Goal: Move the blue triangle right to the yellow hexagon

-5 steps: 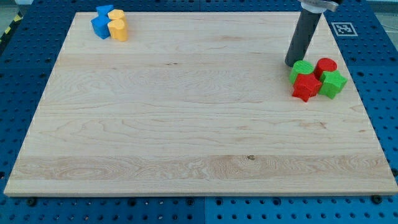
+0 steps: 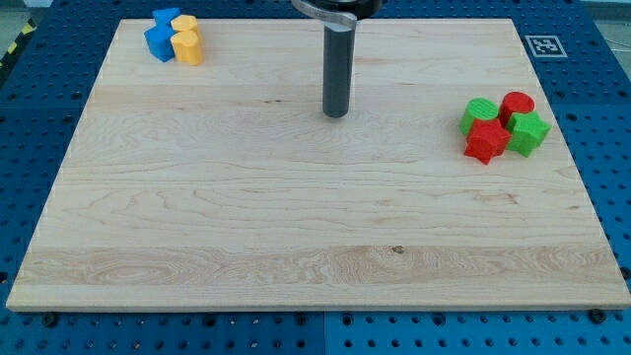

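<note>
Two blue blocks (image 2: 159,40) (image 2: 166,17) and two yellow blocks (image 2: 188,46) (image 2: 185,24) sit packed together at the board's top left corner, the blue ones on the left and the yellow ones on the right. Their shapes are small but can be told apart. My tip (image 2: 336,114) rests on the board in the upper middle, well to the right of this cluster and touching no block. The dark rod rises from it to the view's top.
At the right edge of the wooden board (image 2: 296,217) is a tight cluster: a green block (image 2: 479,111), a red cylinder (image 2: 517,104), a red star-like block (image 2: 486,141) and another green block (image 2: 529,132). A white marker tag (image 2: 545,45) lies off the board's top right corner.
My tip has moved left from beside the green block in the right cluster to the upper middle of the board. No block has moved.
</note>
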Robot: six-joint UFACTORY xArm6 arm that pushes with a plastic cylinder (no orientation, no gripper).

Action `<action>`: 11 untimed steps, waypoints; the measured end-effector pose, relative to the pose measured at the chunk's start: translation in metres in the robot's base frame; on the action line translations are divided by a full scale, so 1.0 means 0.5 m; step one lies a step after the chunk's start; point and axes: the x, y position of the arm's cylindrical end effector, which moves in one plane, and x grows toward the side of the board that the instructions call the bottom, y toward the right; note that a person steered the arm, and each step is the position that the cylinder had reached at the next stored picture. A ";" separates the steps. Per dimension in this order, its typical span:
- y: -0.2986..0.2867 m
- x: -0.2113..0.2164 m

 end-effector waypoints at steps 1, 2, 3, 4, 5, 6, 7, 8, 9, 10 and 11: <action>-0.150 0.000; -0.317 -0.001; -0.481 -0.059; -0.598 -0.191; -0.634 -0.255; -0.636 -0.302; -0.636 -0.382; -0.625 -0.381; -0.528 -0.381; -0.397 -0.368; -0.264 -0.312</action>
